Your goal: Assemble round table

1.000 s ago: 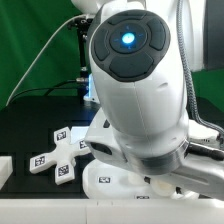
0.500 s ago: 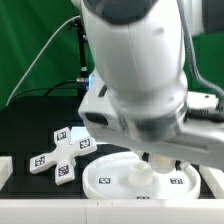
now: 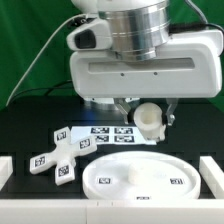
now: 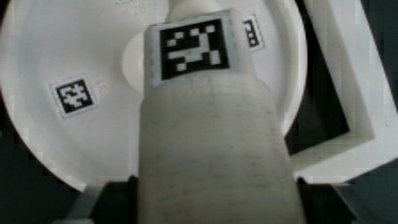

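At the exterior view's left we see the foot [image 3: 58, 156] lying flat on the black table [image 3: 22, 122], apart from the disc and clear of the arm. We judge it is parked there because its turn comes later, once the post is in. Just behind it, toward the middle, the marker board [image 3: 108, 131] lies flat and bears nothing.

Nearer the front sits the disc [image 3: 140, 176], flat on the table with its tags showing. It makes a steady base that can take a part from above. Above its far edge hangs the gripper [image 3: 148, 110], its fingers clamped on the post [image 3: 148, 120], which is lifted clear of the disc and touches nothing else. The post's round end faces the exterior camera, so it seems tilted rather than upright; how far, we cannot tell.

In the wrist view the post [image 4: 210, 130] runs long through the middle of the picture, with a tag on its side. The disc [image 4: 63, 120] spreads beneath it, which suggests to us that the post is held over the disc to be lined up with its centre. We judge the step in hand to be bringing the post to the disc's middle, where we suppose it fastens; that spot is in plain sight in the exterior view. The next move will call for turning the post upright and lowering it squarely, since a slanted entry could jam or push the disc aside.
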Available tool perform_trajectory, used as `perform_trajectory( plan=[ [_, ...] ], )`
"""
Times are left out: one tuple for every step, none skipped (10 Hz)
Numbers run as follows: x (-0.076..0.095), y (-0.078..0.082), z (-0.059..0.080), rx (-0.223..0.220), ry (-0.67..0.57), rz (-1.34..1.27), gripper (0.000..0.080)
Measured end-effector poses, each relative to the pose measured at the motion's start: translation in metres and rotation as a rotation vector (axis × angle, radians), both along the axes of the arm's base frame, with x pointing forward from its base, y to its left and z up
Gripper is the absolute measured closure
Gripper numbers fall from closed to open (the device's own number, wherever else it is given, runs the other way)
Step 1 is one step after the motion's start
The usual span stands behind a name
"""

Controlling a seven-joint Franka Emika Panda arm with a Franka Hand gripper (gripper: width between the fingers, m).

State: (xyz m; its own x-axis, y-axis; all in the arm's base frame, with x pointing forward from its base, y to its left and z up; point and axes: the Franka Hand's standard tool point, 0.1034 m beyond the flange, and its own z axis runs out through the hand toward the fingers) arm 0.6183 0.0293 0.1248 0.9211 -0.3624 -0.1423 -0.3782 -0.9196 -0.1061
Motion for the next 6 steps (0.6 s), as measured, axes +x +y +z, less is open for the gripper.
perform_trajectory(
  plan=[
    [0.001, 0.003, -0.002, -0.012, -0.051, -0.001, 0.0390],
    [0.008, 0.004, -0.002, -0.030, -0.135, -0.009, 0.0390],
    [0.010, 0.007, -0.003, -0.047, -0.208, -0.010, 0.0390],
    [0.008, 0.008, -0.004, -0.058, -0.251, -0.005, 0.0390],
    [0.005, 0.004, -0.004, -0.091, -0.374, -0.002, 0.0390],
    [-0.014, 0.003, -0.001, -0.113, -0.442, -0.004, 0.0390]
  ],
)
